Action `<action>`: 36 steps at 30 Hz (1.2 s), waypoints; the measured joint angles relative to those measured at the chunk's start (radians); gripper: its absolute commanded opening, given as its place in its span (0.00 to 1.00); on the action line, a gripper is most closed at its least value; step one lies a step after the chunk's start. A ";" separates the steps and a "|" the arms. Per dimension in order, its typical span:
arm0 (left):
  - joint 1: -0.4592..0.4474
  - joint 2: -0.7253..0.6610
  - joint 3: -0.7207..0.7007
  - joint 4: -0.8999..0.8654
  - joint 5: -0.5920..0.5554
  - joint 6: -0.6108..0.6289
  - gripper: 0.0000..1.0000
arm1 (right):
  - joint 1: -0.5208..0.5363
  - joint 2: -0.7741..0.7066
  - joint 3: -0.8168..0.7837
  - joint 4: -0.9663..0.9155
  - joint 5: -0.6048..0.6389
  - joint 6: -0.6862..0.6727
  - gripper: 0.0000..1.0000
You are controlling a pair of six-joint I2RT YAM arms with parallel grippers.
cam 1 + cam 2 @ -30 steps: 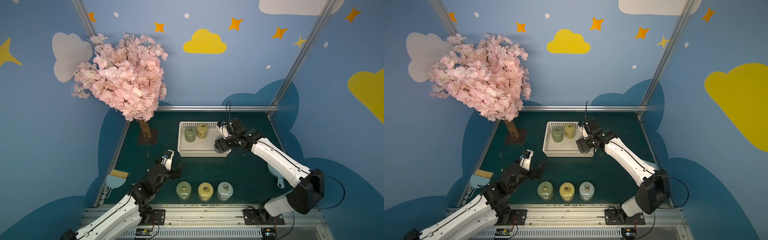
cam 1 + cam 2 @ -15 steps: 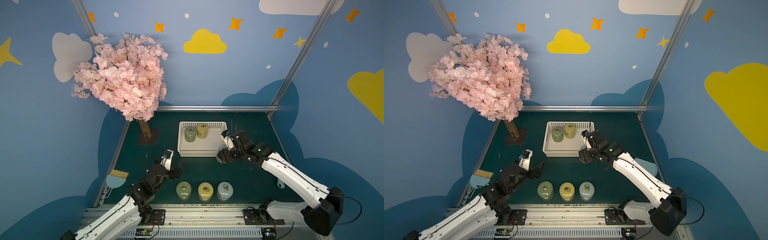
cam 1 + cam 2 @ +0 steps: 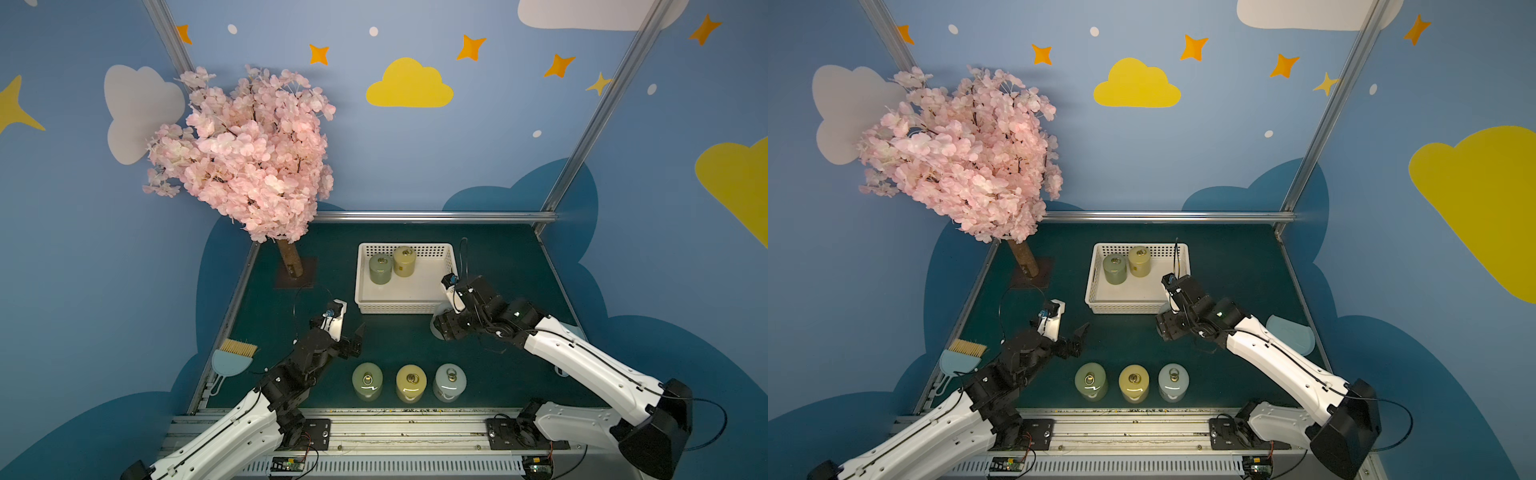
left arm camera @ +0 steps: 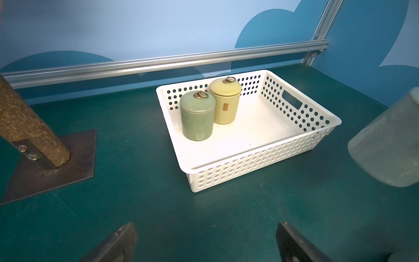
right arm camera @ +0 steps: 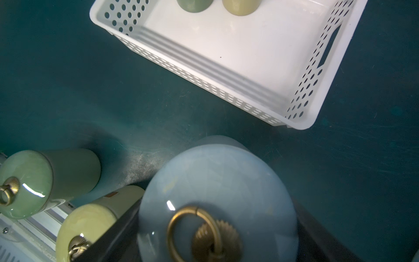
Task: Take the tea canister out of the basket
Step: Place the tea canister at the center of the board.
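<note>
**Right Gripper Is Holding a Pale Blue Canister Just Outside the Basket**

The right gripper [image 3: 445,326] is grasping a pale blue tea canister [image 5: 217,188], its fingers [image 5: 122,236] pressing against the canister's opposite sides. The canister is sitting outside the white basket [image 3: 405,308], just beside its near right corner, over the green mat [image 3: 395,345]. Whether it is touching the mat cannot be told. A green canister [image 3: 380,270] and a yellow canister [image 3: 404,262] are standing together in the basket's far left part. The left gripper [image 3: 351,338] is hovering over the mat with its jaws spread wide, holding nothing, near a row of three canisters [image 3: 410,382] standing along the mat's near edge.
</note>
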 measured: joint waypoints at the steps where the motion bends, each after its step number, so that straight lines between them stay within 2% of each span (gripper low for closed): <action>1: 0.000 0.000 -0.002 0.000 0.000 0.000 1.00 | 0.003 0.000 -0.008 0.000 0.000 0.006 0.53; 18: 0.000 -0.003 -0.002 0.000 0.000 0.000 1.00 | 0.034 0.001 -0.141 0.061 0.006 0.105 0.53; 36: 0.001 -0.003 -0.002 0.000 -0.007 0.000 1.00 | 0.040 0.072 -0.166 0.136 0.010 0.128 0.53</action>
